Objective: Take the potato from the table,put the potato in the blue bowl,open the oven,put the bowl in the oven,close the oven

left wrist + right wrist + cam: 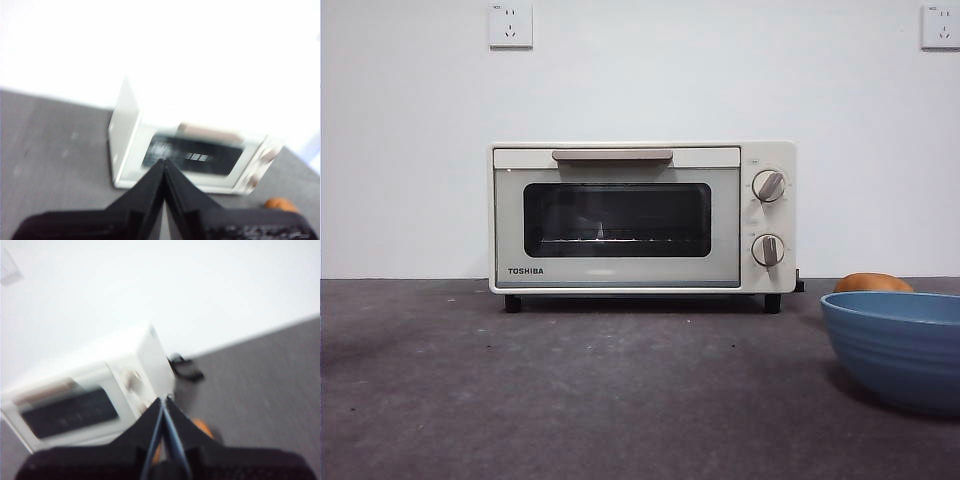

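Note:
The cream oven [642, 217] stands at the back middle of the table [570, 390] with its dark glass door closed. Cut by the frame's right edge, the blue bowl [900, 345] sits at the front right. Only the top of the orange-brown potato [873, 283] peeks out behind the bowl's rim, lying on the table. Neither arm appears in the front view. My left gripper [164, 162] is shut and hangs high, facing the oven [190, 155], with the potato [281, 204] off to one side. Shut as well, my right gripper [164, 401] hangs high, well in front of the potato [202, 428] and the oven [90, 400].
A white wall with two sockets [510, 24] rises behind the table. A black cable plug [184, 367] lies behind the oven's right side. Bare dark table stretches in front of the oven and to its left.

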